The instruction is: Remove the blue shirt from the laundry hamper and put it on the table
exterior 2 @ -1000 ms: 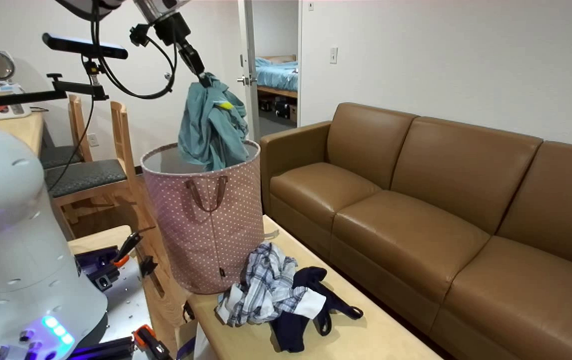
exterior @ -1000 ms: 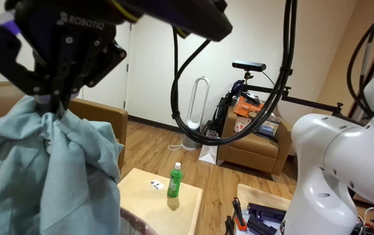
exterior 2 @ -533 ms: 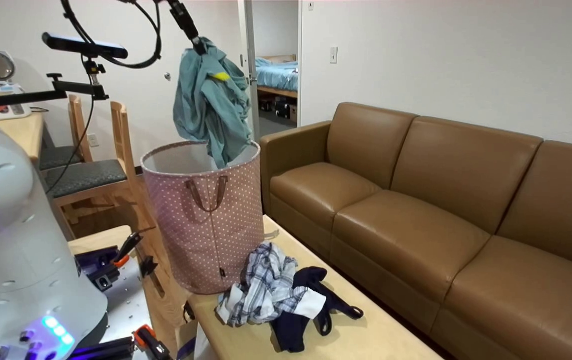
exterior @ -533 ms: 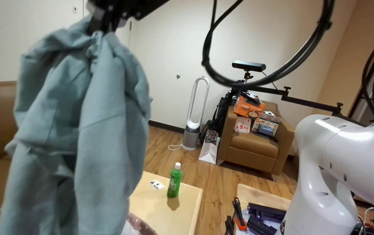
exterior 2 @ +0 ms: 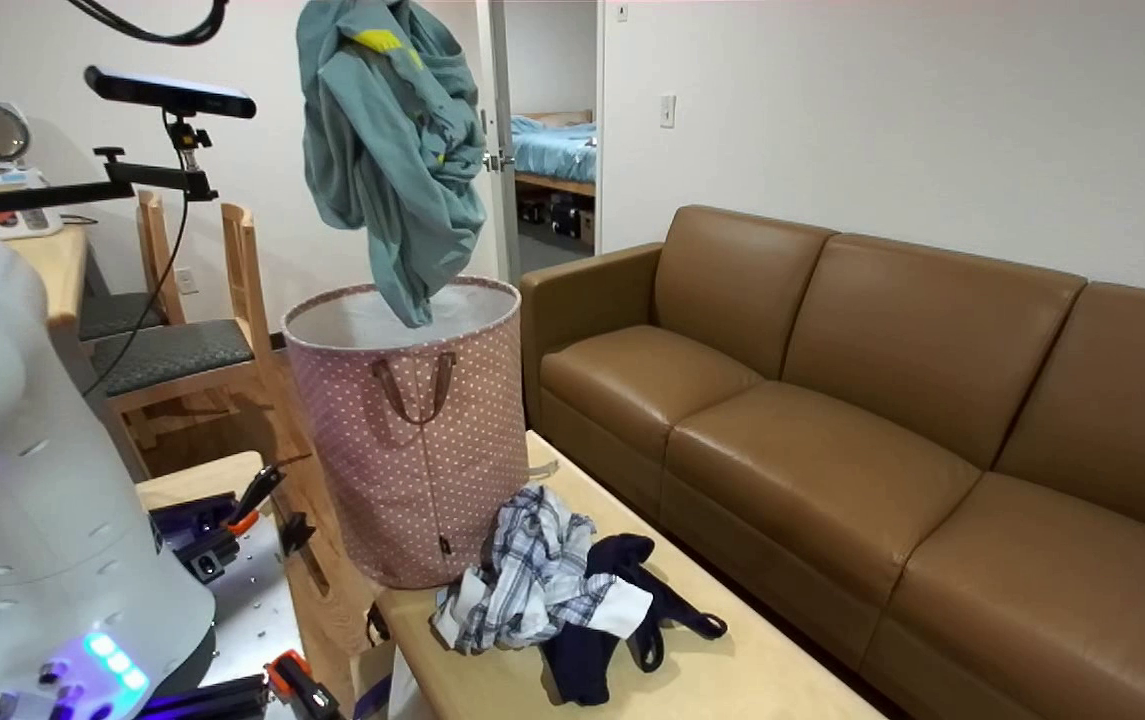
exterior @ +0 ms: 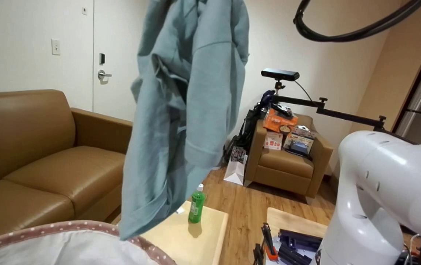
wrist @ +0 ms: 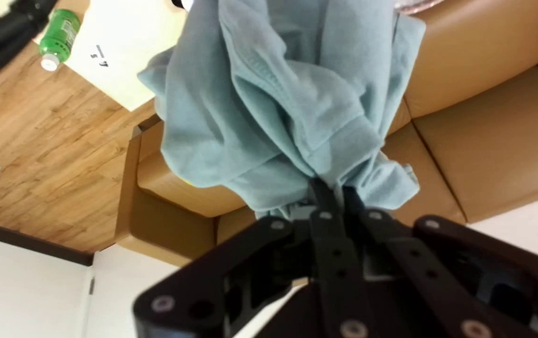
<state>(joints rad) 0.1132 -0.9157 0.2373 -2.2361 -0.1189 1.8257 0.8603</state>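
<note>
The blue shirt (exterior: 192, 99) is a limp grey-blue cloth that hangs in the air over the laundry hamper; it also shows in an exterior view (exterior 2: 387, 150). Its lowest tip hangs in front of the hamper's opening there. In the wrist view my gripper (wrist: 338, 191) is shut on a bunched part of the shirt (wrist: 250, 117). The gripper is out of view in both exterior views. The laundry hamper (exterior 2: 412, 450) is pink with white dots and a whitish lining; its rim (exterior: 59, 226) shows too. The light wood table (exterior 2: 732, 665) is under and beside the hamper.
A plaid garment (exterior 2: 532, 575) and a navy garment (exterior 2: 587, 660) lie on the table beside the hamper. A green bottle (exterior: 196, 206) stands on the table. A brown sofa (exterior 2: 782, 420) runs along the table. A camera on a bracket (exterior 2: 170, 95) stands behind the hamper.
The gripper has risen out of both exterior views with the shirt. The shirt has moved up, out of most of the hamper. The hamper and the garments on the table have not moved.
</note>
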